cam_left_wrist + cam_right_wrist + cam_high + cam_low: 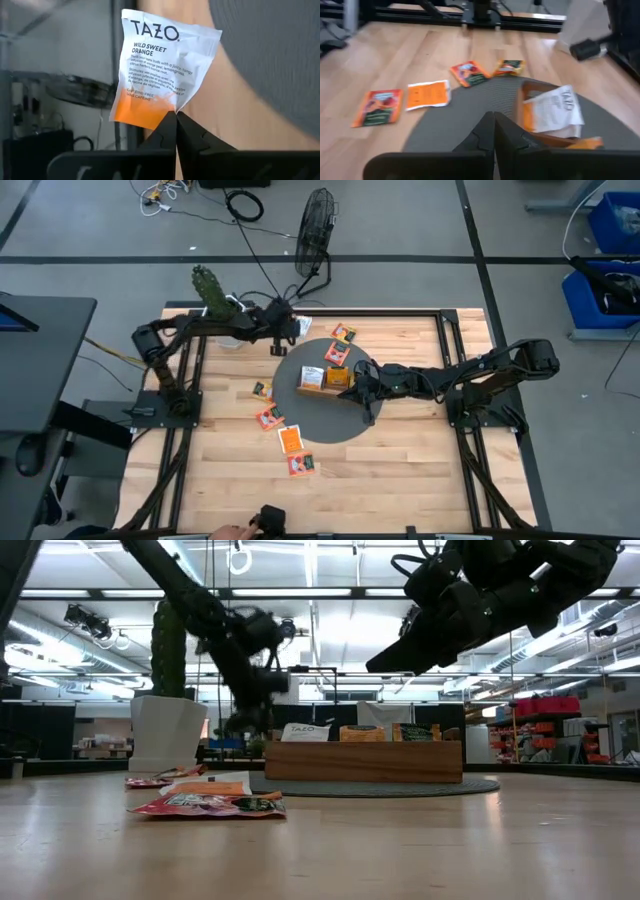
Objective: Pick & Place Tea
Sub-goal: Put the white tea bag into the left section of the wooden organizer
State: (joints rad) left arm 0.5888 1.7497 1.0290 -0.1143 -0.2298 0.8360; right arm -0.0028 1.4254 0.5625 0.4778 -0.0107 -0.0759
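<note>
The tea is a scatter of small sachets. My left gripper [175, 117], at the table's far left near the round grey mat [330, 425], is shut on a white and orange one [162, 65], also seen from above [302, 327]. Other sachets lie flat on the wood [268, 417], [289, 440], [301, 465] and on the mat [336, 353]. My right gripper [494, 122] is shut on nothing and hovers over the brown wooden tray [312, 385]. The tray stands on the mat and holds a white sachet [555, 107]. My left gripper pinches the sachet's orange end [161, 114], close to one corner, between its two fingertips. The fingers slant down at it from the table's left. The sachet sticks out beyond the fingertips, printed face toward the wrist camera, and looks lifted clear of the table.
A white pot with a cactus [212, 292] stands at the far left corner beside my left arm. A fan [318, 225] stands on the floor beyond the far edge. A person's hand [232, 532] shows at the near edge. Bare wood lies at the near right.
</note>
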